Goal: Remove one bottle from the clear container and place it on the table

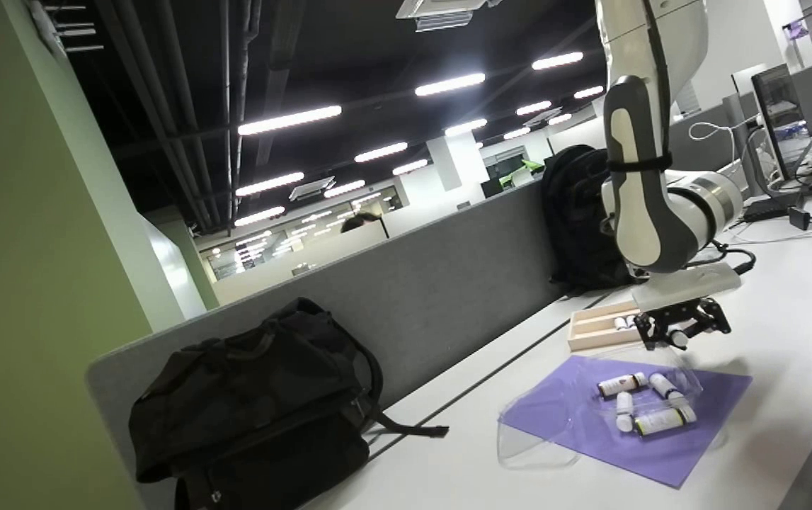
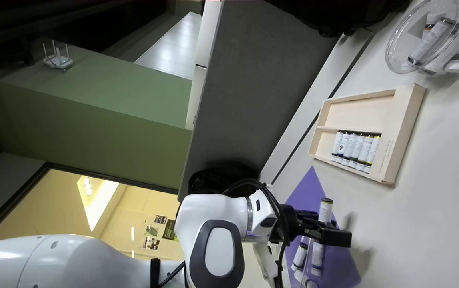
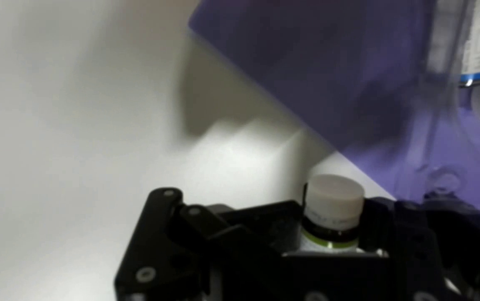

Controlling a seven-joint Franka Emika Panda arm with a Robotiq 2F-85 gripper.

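My gripper [image 1: 666,341] is shut on a small white-capped bottle [image 3: 332,205] with a green band under its cap. The held bottle also shows in both exterior views [image 1: 679,339] [image 2: 325,212]. The gripper holds it above the table, by the edge of the purple mat. The clear container [image 1: 694,379] is transparent plastic and stands on the mat with several white-labelled bottles [image 1: 660,421] lying in it. Part of its wall shows in the wrist view [image 3: 430,92]. The arm hides part of it in an exterior view. The table [image 2: 425,208] is smooth and white-grey.
A purple mat [image 1: 675,460] lies under the clear container. A clear lid or flap [image 1: 540,465] extends beside it. A wooden box [image 2: 403,132] holds several small tubes. Another clear container with tubes [image 2: 427,36] lies beyond it. A grey partition [image 1: 462,283] and black backpacks [image 1: 257,404] line the table's edge.
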